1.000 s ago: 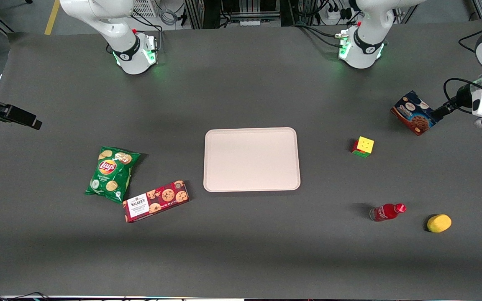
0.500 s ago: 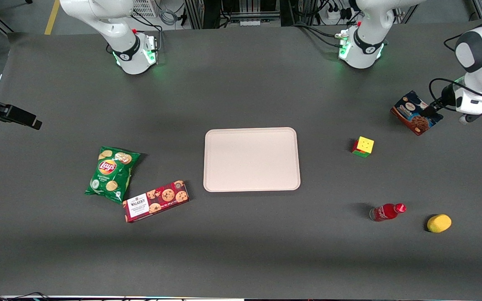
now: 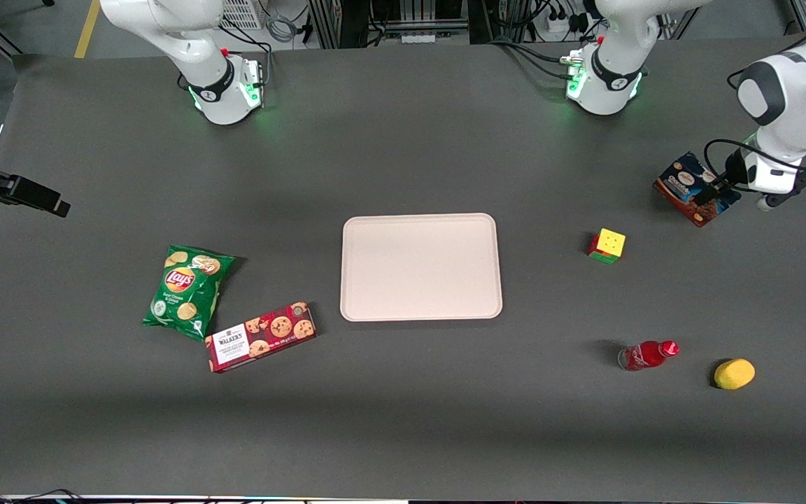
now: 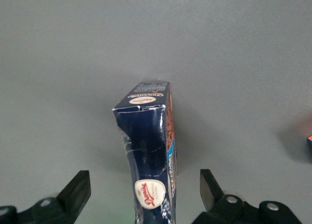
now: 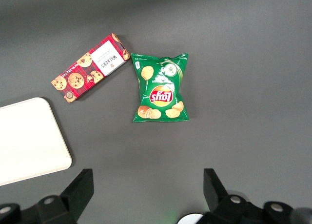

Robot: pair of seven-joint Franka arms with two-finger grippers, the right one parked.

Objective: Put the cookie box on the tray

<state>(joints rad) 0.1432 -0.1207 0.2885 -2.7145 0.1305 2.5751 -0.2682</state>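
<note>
here, my gripper [image 4: 145, 185] is spread wide, one finger [image 4: 78, 189] to each side of the cookie box [image 4: 151, 155], neither pad touching it. the box stands on a narrow edge on the table [image 3: 403, 420], its dark-blue side with the white oval logo facing up between my jaws, the cookie picture on the face toward one finger. in the front view my gripper [image 3: 712, 190] sits at the cookie box [image 3: 690, 187], at my end of the table. the tray [image 3: 420, 308] lies flat at mid-table, well apart from my jaws. between it and me is a colour cube [image 3: 607, 246]; a red bottle [image 3: 646, 355] and a yellow fruit [image 3: 734, 374] lie nearer the front camera than my jaws.
</note>
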